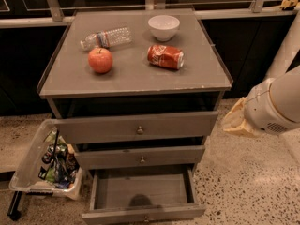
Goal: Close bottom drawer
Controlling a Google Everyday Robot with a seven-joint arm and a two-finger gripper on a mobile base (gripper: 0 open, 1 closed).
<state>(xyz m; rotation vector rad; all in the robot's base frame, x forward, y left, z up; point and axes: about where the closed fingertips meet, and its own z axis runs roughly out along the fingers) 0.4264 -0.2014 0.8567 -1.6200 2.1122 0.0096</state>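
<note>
The bottom drawer (140, 191) of the grey-brown cabinet stands pulled far out, its wide shallow tray empty. Its slim front panel (112, 216) is at the lower edge of the view, with a small round knob (146, 218) at centre. My gripper (236, 120), a cream-coloured piece at the end of the white arm (276, 100), hangs to the right of the cabinet at about the height of the top drawer. It is apart from the cabinet and well above and to the right of the bottom drawer.
The top drawer (138, 128) and middle drawer (140, 157) stand slightly out. On the cabinet top (136, 78) lie an apple (100, 60), a plastic bottle (105, 37), a white bowl (163, 27) and a red can (165, 56). A clear bin (28, 170) of packets stands on the floor at left.
</note>
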